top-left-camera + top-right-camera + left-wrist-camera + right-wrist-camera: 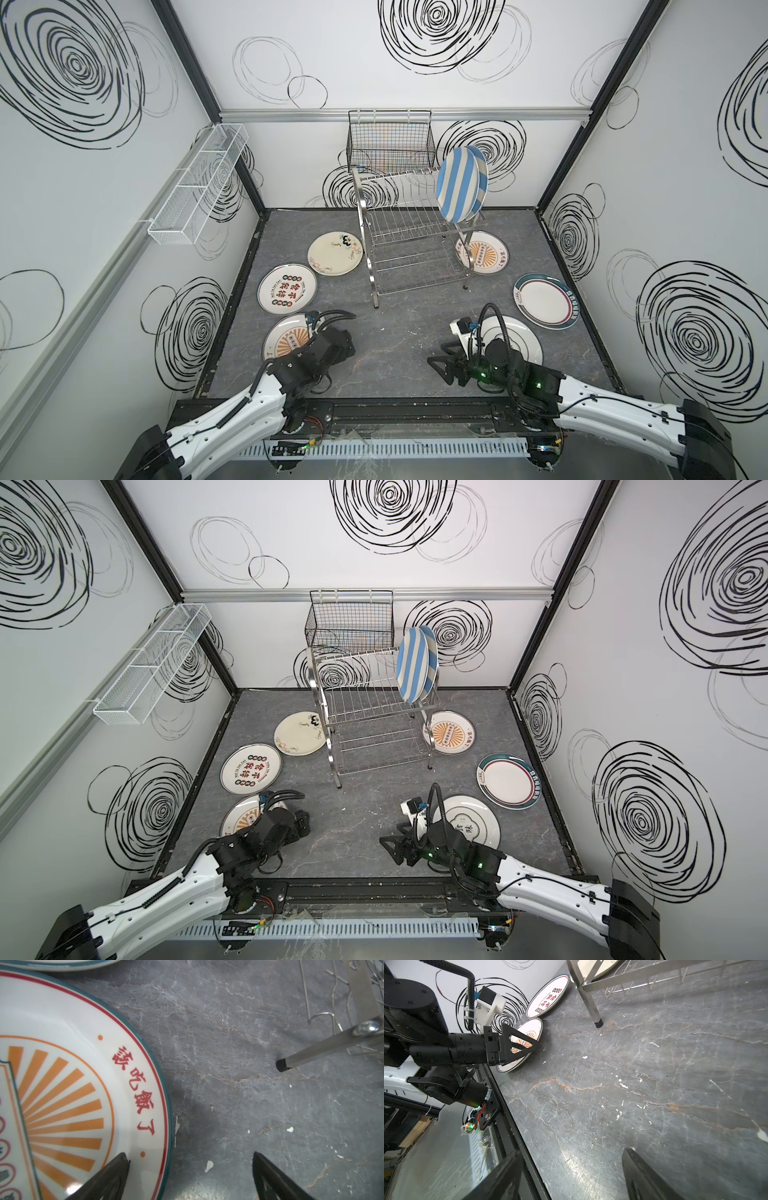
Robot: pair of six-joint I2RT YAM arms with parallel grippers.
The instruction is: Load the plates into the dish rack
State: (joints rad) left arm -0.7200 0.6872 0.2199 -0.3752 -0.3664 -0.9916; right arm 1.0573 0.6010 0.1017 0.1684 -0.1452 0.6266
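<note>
Plates fill the left side of the mat (395,345): we see a sunburst plate (280,338) nearest us, face up and partly under the left arm, a plate with characters (287,289) just behind it, and a cream plate (335,252) farther back, just left of the rack (409,232). The left gripper (190,1156) hangs low at the sunburst plate's right edge, jaws wide apart with nothing between them; in the left wrist view one finger (112,1178) is over the rim and its mate over bare mat. In the middle the rack stands upright on its legs, its long axis running left to right across both top views, the right end a little farther from us, a looped handle at each end. At the right end of its top tier two striped plates (457,185) stand on edge, one close behind the other, set across the rack's length, the front one's striped face turned leftward and toward us, stripes running nearly up and down. Nearer us the right gripper (437,369) points left, low over the mat, jaws spread wide and holding nothing. Behind the rack's right legs we find a second sunburst plate (488,257) lying flat; a white plate (525,338) lies partly under the right arm, and a green-rimmed plate (544,305) lies flat nearest the right wall.
</note>
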